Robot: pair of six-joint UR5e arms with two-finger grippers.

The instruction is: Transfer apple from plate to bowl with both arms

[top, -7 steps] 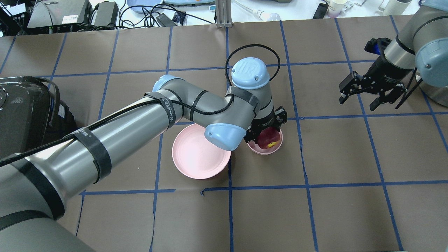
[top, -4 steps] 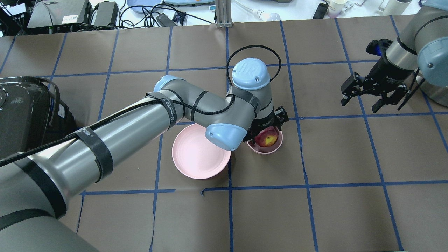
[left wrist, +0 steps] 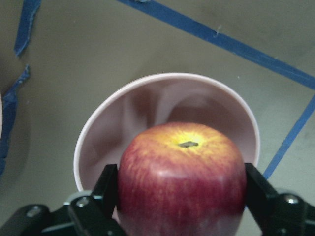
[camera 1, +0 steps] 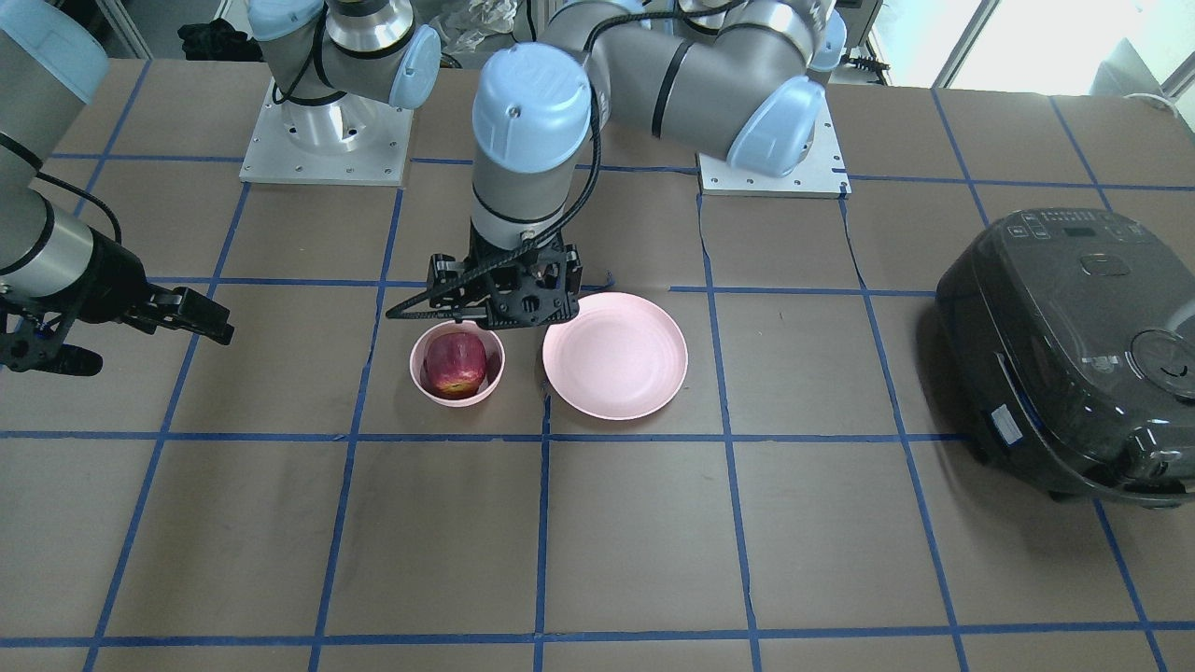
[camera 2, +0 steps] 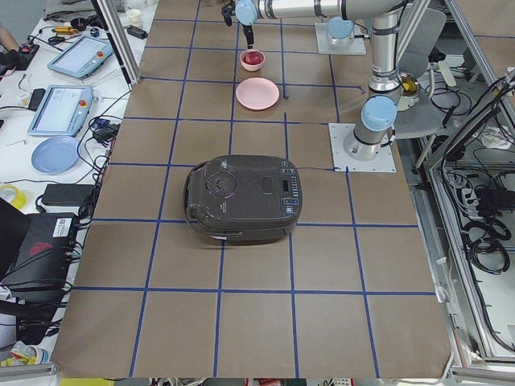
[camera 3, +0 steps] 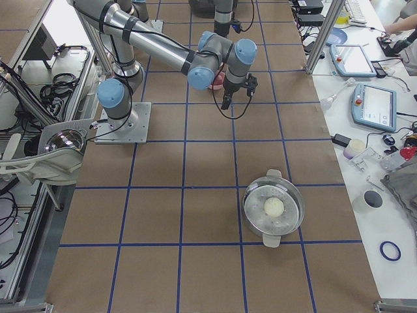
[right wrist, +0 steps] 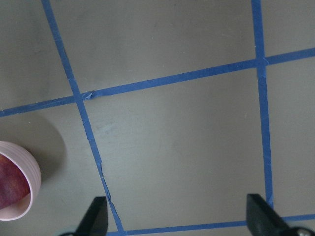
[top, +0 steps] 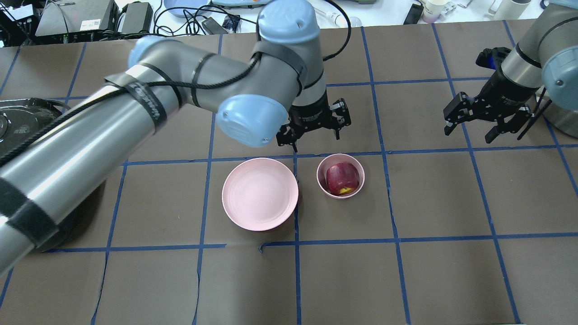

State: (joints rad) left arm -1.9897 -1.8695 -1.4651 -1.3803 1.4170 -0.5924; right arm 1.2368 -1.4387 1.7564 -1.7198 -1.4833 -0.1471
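Apple [top: 342, 178]: lies inside the pink bowl [top: 321, 180], its yellow patch showing.
Bowl: stands on the brown surface [top: 406, 271], just beside the plate [top: 259, 194], with a narrow gap between them.
Left claw [top: 314, 131]: jaws spread wide, gripping nothing, hanging above the bowl's far side.
Right claw [top: 469, 131]: jaws apart, gripping nothing, well off to the side.

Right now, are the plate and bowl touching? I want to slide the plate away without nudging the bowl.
Apart. The overhead view shows a strip of bare table between the plate and the bowl.
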